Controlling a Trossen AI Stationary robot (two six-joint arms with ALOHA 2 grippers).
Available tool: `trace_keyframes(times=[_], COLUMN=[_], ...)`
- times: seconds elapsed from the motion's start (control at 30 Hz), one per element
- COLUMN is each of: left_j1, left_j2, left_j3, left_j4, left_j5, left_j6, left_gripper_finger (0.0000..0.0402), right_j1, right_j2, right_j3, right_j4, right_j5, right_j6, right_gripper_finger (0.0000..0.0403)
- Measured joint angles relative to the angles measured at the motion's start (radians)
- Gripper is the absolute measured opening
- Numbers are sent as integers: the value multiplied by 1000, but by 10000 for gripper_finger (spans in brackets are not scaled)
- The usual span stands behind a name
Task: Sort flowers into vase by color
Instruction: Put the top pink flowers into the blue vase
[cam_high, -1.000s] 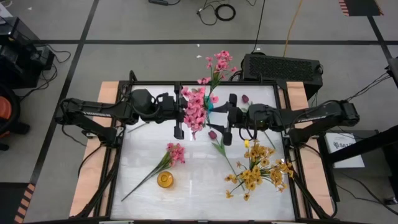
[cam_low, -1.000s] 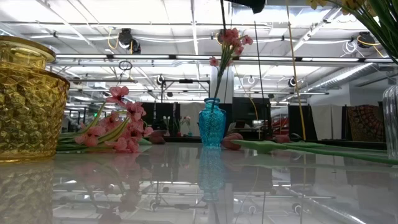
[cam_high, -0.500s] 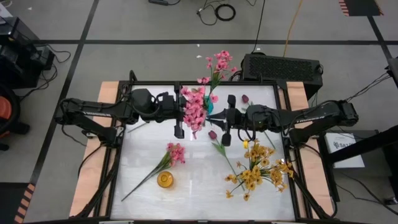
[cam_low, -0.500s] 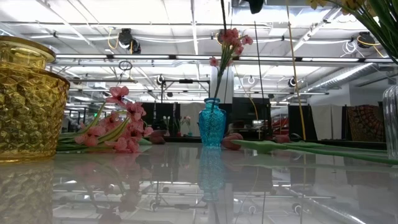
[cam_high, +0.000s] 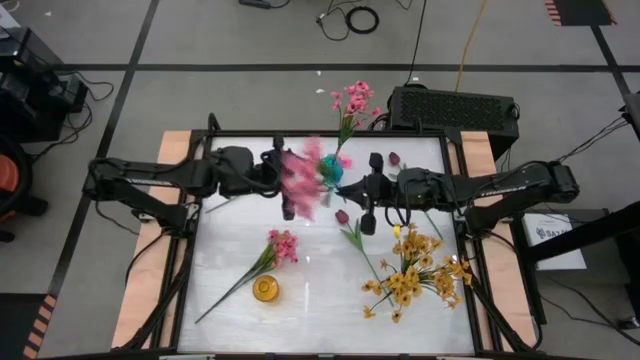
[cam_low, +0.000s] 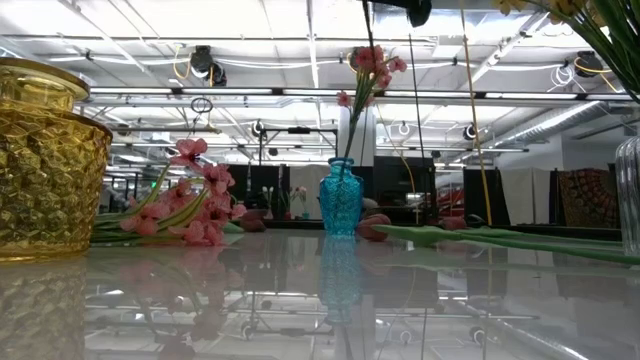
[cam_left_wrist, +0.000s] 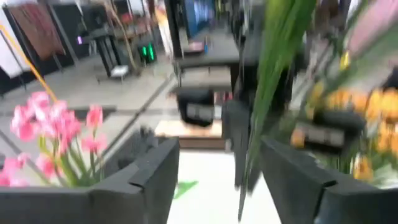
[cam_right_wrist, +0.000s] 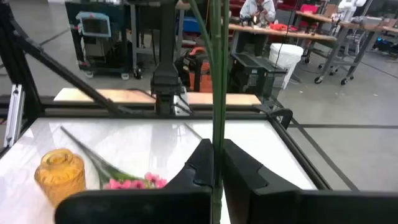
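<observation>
Pink spray (cam_high: 301, 178) hangs above the blue vase (cam_high: 331, 170), its stem pinched in the right gripper (cam_high: 366, 190); the left gripper (cam_high: 283, 185) stands apart beside it. One pink spray (cam_high: 280, 246) and tulip buds (cam_high: 342, 217) lie unsorted on the table; yellow sprays stand in a clear vase (cam_high: 265, 289).

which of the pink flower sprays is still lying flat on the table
The pink spray beside the yellow vase, near the table's front left. The other pink sprays are up by the blue vase, one standing in it.
</observation>
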Motion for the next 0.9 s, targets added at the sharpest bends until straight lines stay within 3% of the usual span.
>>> trace_keyframes(times=[0.13, 0.3, 0.53, 0.73, 0.9], left_j1=[-8, -35, -91, -123, -126], left_j2=[-20, -19, 28, 79, 131], left_j3=[0, -31, -106, -154, -172], left_j4=[-117, -95, 134, 296, 467], left_j5=[-1, 51, -10, -179, -190], left_j6=[-45, -79, -131, -155, -140], left_gripper_finger=[244, 247, 247, 247, 247], right_j1=[0, 0, 1, 1, 1], right_j2=[-31, -51, -32, -25, -25], right_j3=[0, 0, 0, 0, 0], right_j4=[-9, -9, -97, -121, -131], right_j5=[0, 0, -4, -4, -4], right_j6=[-1, 10, 50, 70, 77], right_gripper_finger=[2, 1, 1, 1, 1])
